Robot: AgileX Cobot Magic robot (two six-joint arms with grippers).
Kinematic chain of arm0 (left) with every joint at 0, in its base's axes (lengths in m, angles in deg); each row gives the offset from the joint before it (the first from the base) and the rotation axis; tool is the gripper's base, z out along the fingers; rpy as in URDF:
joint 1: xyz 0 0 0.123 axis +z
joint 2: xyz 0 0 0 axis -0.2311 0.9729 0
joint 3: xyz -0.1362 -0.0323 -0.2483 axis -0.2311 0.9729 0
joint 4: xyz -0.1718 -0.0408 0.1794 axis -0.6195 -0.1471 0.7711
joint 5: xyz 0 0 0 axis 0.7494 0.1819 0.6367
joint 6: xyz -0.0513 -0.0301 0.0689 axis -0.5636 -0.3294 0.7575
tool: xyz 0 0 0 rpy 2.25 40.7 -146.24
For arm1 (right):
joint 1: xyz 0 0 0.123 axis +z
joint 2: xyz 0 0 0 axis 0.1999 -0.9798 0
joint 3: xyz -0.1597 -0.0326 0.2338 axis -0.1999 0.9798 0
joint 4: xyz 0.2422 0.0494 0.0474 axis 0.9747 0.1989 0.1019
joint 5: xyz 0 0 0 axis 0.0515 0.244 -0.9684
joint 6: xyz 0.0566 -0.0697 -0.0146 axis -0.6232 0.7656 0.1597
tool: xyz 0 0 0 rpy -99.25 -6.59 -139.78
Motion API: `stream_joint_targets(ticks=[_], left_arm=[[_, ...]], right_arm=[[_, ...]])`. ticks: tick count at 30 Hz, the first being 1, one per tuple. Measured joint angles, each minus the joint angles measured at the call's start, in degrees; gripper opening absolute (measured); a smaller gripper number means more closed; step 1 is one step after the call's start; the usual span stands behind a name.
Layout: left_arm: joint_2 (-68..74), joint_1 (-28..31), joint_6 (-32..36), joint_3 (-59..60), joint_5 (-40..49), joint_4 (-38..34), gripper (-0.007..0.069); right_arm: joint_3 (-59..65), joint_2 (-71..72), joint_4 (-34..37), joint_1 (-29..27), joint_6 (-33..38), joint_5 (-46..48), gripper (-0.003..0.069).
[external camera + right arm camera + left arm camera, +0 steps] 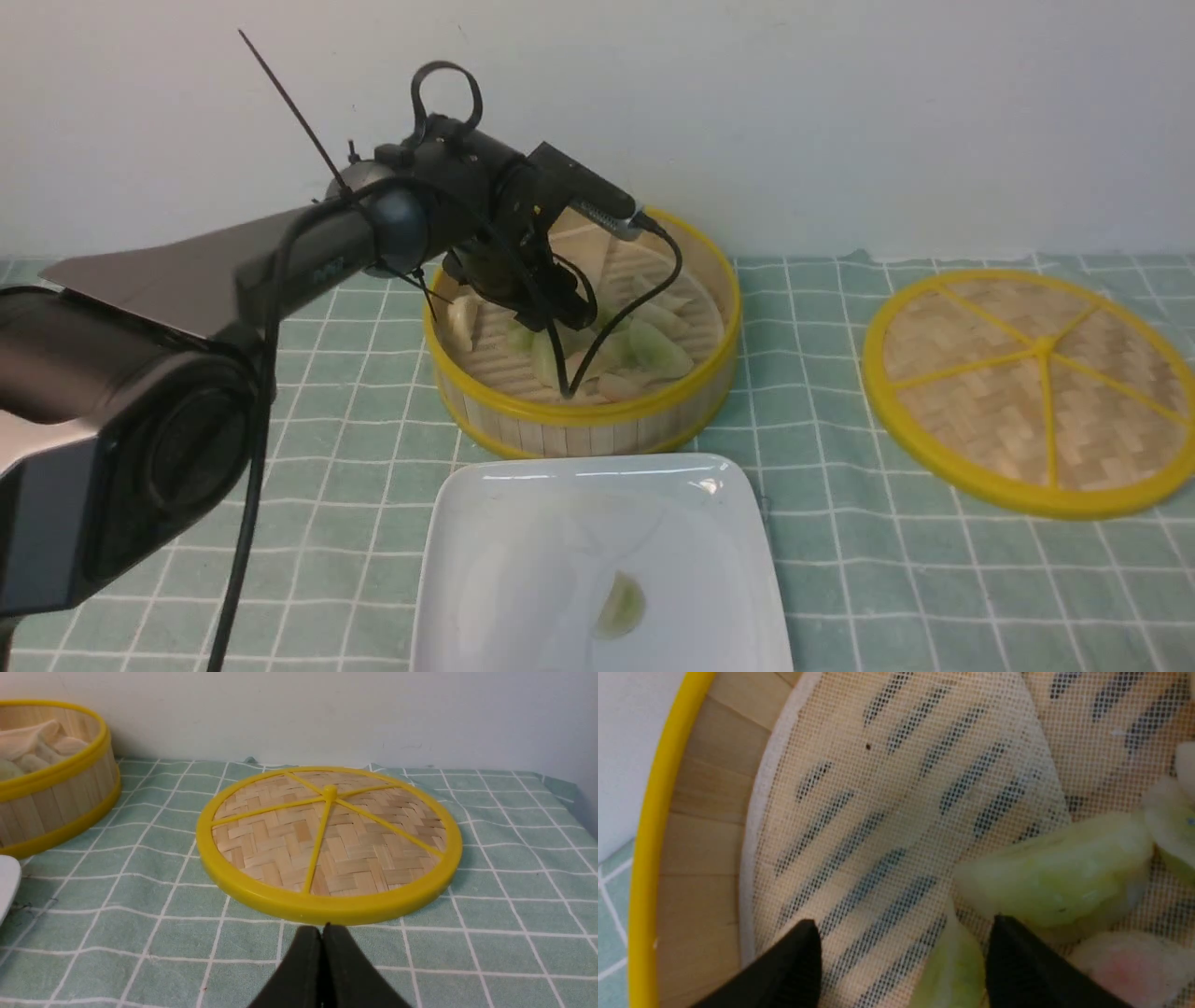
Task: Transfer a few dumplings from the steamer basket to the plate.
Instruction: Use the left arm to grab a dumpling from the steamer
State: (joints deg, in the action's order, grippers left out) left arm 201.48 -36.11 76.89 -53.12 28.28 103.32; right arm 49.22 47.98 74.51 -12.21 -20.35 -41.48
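Where left fingers [791, 961] spread, dumplings [1055, 872] look translucent pale green, one pinkish; right fingers [292, 961] pressed together.

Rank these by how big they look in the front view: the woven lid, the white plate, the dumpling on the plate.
1. White plate, though cut off by the picture's bottom edge
2. Woven lid
3. Dumpling on the plate, clearly smallest

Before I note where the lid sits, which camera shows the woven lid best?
The right wrist view: the woven lid appears whole there. The front view cuts its right edge; the left wrist view doesn't show it.
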Motion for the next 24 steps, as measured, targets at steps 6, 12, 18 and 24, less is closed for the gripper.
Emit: stream_joint_targets(ticks=[6,12,18,24], left_arm=[[1.2,0.0,-2.8,-0.5,-0.1,-0.2,0.0394],[1.3,0.0,-5.4,-0.7,3.1,-0.8,0.0116],[-0.3,0.0,-5.3,-3.1,12.5,-2.7,0.0120],[-7.1,0.1,-3.5,-6.6,18.0,-5.7,0.0120]], right_arm=[[0.0,0.0,0.0,0.0,0.0,0.0,-0.0014],[0.0,0.0,0.0,0.0,0.0,0.0,-0.0014],[0.0,0.0,0.0,0.0,0.0,0.0,-0.0014],[0.0,0.0,0.0,0.0,0.0,0.0,-0.0014]])
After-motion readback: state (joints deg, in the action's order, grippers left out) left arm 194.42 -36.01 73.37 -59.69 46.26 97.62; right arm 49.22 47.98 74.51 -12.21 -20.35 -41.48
